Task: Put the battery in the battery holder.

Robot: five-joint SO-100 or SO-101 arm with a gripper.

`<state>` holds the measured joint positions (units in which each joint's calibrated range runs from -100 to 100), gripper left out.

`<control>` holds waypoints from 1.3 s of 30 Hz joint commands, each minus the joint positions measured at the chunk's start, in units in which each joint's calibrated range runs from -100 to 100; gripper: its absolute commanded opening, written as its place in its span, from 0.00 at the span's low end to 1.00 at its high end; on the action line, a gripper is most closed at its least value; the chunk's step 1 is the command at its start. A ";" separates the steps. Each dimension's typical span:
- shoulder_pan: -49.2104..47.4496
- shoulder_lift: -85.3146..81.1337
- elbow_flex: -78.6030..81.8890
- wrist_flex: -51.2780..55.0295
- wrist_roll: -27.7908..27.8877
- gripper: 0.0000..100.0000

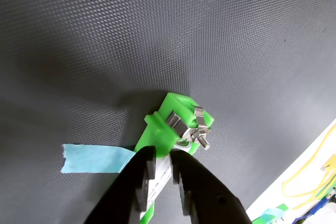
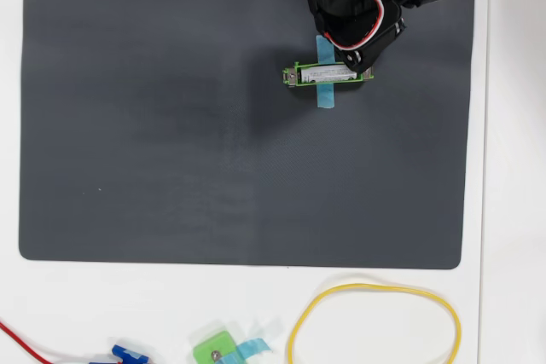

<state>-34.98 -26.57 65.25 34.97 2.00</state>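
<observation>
Black fingers (image 1: 142, 182) of your gripper (image 1: 164, 174) fill the bottom of the wrist view, shut together just above the battery (image 1: 159, 181), whose white body with dark print shows in the slot between them. You do not hold it; whether the pads press on it I cannot tell.

Battery position: it lies lengthwise within the battery holder (image 1: 181, 111), the green frame on the dark mat (image 1: 157, 30). The overhead view confirms a pale cylinder (image 2: 334, 73) occupying the frame (image 2: 294, 75) nearly end to end. A metal contact and screw (image 1: 197, 129) stand at the far end, just beyond the battery tip. Blue tape (image 1: 92, 158) crosses the frame and pins it to the mat.

Assessment: insertion is at its final stage. Whether the battery is fully seated against both contacts cannot be confirmed. Your next move calls for a light downward press, then lifting the shut, empty gripper away.

Other items: a yellow band (image 2: 375, 323) and a smaller green piece (image 2: 213, 350) lie well apart, off the mat.
</observation>
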 commanded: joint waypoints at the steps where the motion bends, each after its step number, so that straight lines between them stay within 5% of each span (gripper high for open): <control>1: 4.31 -2.21 0.04 -0.70 0.30 0.00; 31: 11.68 -44.43 23.65 -1.49 2.39 0.00; 39: 14.79 -45.46 22.60 -1.14 -2.36 0.00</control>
<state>-20.72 -71.05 89.20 34.19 1.17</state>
